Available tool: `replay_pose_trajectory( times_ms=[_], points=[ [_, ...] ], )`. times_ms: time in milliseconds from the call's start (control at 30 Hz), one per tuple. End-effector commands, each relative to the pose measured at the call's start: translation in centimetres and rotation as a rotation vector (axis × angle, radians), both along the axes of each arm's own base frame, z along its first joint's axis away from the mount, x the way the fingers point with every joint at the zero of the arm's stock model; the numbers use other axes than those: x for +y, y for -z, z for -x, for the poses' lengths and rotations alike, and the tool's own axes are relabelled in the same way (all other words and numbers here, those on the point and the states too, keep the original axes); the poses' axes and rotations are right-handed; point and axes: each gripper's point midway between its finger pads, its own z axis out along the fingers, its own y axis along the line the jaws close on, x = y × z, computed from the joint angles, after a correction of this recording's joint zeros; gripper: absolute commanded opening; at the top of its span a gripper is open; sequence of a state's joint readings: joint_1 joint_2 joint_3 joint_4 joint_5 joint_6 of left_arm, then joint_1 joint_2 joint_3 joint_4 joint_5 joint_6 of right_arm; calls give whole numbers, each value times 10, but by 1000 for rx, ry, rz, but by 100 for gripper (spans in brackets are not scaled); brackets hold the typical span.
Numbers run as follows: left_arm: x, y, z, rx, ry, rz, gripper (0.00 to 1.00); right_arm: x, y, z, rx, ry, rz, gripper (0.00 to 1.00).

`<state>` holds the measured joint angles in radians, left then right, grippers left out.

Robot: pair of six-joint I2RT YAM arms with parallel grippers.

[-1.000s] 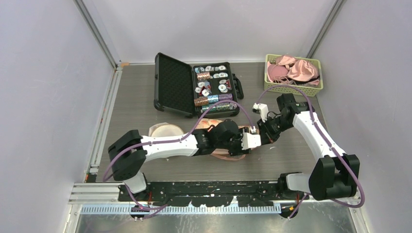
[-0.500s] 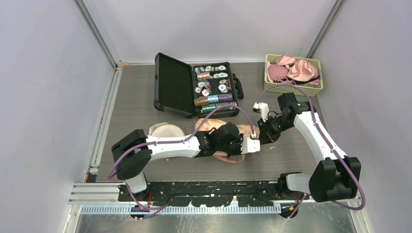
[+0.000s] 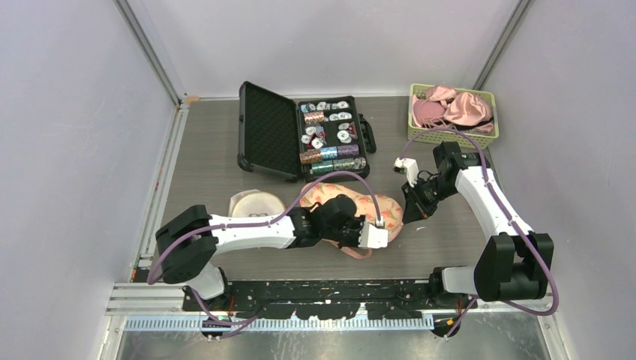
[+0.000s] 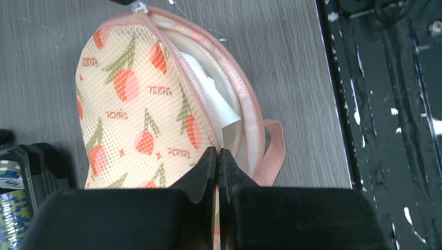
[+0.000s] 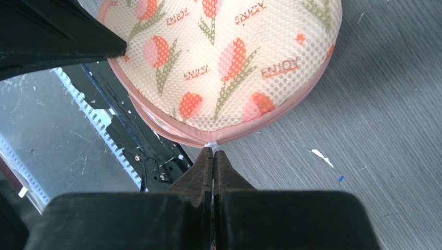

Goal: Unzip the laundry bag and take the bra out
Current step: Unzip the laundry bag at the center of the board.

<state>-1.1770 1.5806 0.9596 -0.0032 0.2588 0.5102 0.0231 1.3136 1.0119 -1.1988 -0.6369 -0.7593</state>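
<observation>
Now the left end effector (image 4: 219, 153) is pinching the laundry bag (image 3: 386, 208) on the table (image 3: 217, 157) while the right end effector (image 5: 213, 152) is clenching its zip tab (image 5: 210, 144), needing a steady pull along the seam.

- Your laundry bag (image 4: 135, 104) is open-weave mesh cloth, matt, edged with a smooth pink woven band.
- The counter (image 4: 292, 62) under it shows you matt grey wood grain, flecked white.
- Your left hand (image 4: 218, 152) and right hand (image 5: 213, 152) look like hard matt black plastic.
</observation>
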Motion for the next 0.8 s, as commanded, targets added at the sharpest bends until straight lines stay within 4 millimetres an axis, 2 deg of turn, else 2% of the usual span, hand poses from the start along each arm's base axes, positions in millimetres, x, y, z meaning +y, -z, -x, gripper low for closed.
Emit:
replay_pose_trajectory(
  times_ms=[0, 67, 100, 167, 200, 267, 467, 767],
  points=[
    [19, -6, 2, -54, 40, -22, 0, 5, -18, -3, -47, -24, -32, 0],
    [19, -12, -2, -52, 5, -20, 3, 10, -22, -1, -40, -22, -51, 1],
    [18, -16, -4, -45, -11, -21, 11, 13, -24, 0, -39, -22, -62, 1],
    [13, -27, -9, -27, -63, -9, 35, 19, -26, 3, -36, -24, -77, 1],
    [10, -33, -12, -15, -97, 6, 43, 22, -27, 4, -34, -27, -82, 1],
    [2, -46, -18, 13, -149, 37, 51, 25, -27, 6, -33, -28, -87, 1],
    [-27, -72, -11, 108, -191, 115, 57, 35, -33, 5, -24, -7, -125, 1],
    [-53, -66, -1, 182, -205, 129, 60, 49, -50, 0, -25, 34, -186, 1]
  ],
)
